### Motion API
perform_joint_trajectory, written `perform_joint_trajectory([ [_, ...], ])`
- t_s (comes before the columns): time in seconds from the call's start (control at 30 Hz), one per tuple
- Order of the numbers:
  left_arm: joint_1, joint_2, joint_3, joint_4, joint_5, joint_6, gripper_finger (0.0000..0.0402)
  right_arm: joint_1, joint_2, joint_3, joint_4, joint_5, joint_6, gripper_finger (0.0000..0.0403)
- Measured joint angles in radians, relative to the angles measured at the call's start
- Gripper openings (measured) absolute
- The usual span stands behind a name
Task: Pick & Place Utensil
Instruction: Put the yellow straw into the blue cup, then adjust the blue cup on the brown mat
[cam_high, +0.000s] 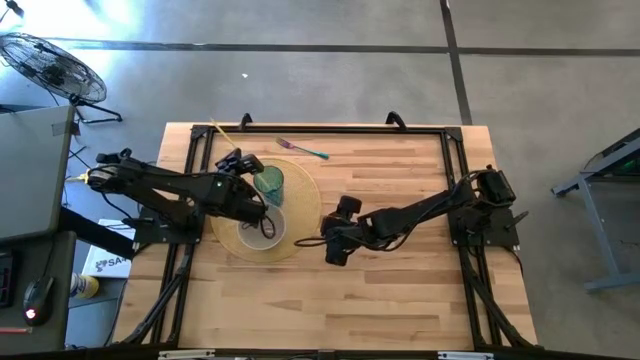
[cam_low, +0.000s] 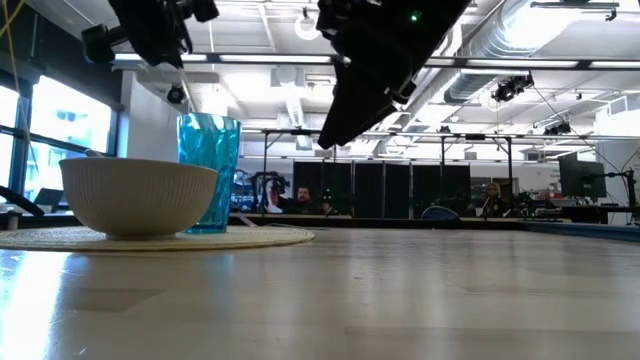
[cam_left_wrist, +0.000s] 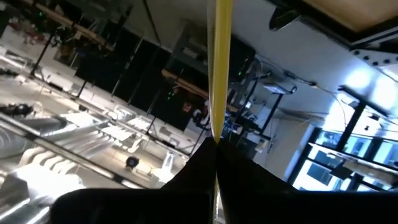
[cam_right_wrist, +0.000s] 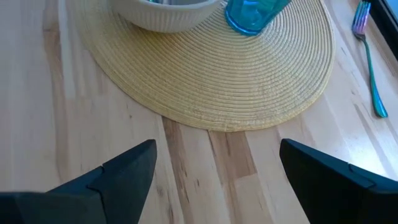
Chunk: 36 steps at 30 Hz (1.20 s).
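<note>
My left arm reaches in from the left side of the desk, elbow bent, and its wrist is tipped so the camera there looks upward. My left gripper is raised off the desk, fingers pressed together on a thin yellow stick. My right arm stretches from the right side toward the middle of the desk, forearm low. My right gripper hangs above the wood, tilted downward, its fingers spread wide and holding nothing.

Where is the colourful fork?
In the high view the fork lies on the bare table at its far edge, just beyond the round placemat and blue cup.
</note>
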<state>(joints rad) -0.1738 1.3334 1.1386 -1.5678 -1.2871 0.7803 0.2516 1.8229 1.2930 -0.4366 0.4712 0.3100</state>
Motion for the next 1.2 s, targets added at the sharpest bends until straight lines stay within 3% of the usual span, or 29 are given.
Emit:
perform_joint_trajectory([
  [0.3, 0.0, 0.02, -0.029, 0.1, -0.012, -0.001, 0.0012, 0.0, 0.0, 0.001, 0.069, -0.01, -0.046, 0.0335],
  [0.6, -0.003, 0.019, -0.03, 0.134, 0.028, 0.021, 0.0132, 0.0, 0.0, 0.001, 0.079, -0.002, -0.049, 0.0335],
  [0.83, -0.038, 0.004, -0.029, 0.074, -0.059, -0.264, 0.02, -0.018, 0.002, 0.001, 0.174, 0.056, -0.088, 0.0337],
  [0.9, -0.068, -0.014, -0.023, 0.04, -0.003, -0.375, 0.0208, -0.034, 0.002, 0.001, 0.202, 0.054, -0.102, 0.0338],
  [1.03, -0.111, -0.07, -0.02, 0.0, 0.206, -0.629, 0.0212, -0.075, 0.004, 0.001, 0.263, 0.056, -0.145, 0.0346],
  [1.2, -0.121, -0.176, -0.022, 0.003, 0.484, -0.85, 0.021, -0.139, 0.032, 0.002, 0.382, -0.052, -0.225, 0.0366],
])
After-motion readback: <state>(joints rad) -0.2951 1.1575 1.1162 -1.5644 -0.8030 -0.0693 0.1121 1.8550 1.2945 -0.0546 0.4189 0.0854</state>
